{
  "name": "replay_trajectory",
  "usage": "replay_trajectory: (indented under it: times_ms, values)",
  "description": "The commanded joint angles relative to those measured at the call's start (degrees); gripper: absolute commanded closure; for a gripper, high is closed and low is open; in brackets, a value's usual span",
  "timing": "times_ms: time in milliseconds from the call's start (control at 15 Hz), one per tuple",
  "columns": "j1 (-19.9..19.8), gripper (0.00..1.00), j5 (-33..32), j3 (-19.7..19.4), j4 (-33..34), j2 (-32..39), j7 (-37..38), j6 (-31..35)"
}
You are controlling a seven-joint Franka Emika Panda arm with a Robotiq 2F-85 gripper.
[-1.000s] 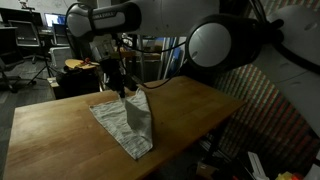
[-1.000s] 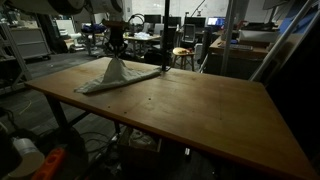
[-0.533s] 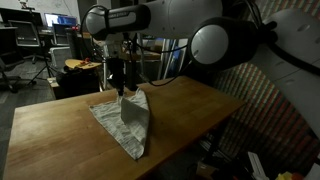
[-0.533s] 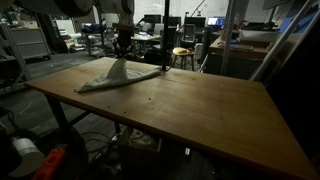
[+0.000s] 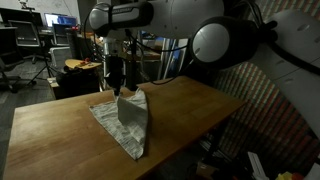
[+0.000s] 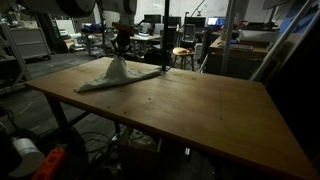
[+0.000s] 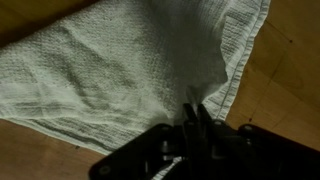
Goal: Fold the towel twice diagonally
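my claw (image 7: 196,122) closed tight on a pinch of the white towel (image 7: 110,70), cloth standing up in a peak beneath it, the rest lying rumpled on the wooden table (image 5: 45,135), dim lab behind

Reaches out high and roughly level with the white arm (image 5: 130,17), bent beyond a big round joint (image 5: 218,42). Turns down at the dark wrist (image 5: 115,65) and points the gripper (image 5: 119,90) mostly down at the surface below, tilted somewhat rather than upright. Enters the wrist view from the bottom edge with black fingers (image 7: 205,125) drawn close together, tips meeting. Pinches a raised fold of the towel (image 7: 110,70) between them and holds it up in a peak just under the fingertips.
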Motion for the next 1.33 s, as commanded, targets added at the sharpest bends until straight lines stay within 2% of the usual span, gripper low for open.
replay_trajectory:
  times_ms: [0, 533, 1267]
  values:
    - [1.5, 0.98, 0.7, 1.4, -0.6, -1.2, 0.4, 2.9]
    - [6.4, 0.98, -3.5, 0.9, -0.8, 0.2, -2.7, 10.8]
    - [4.0, 0.97, -3.6, 0.6, -6.4, 0.0, -1.8, 16.0]
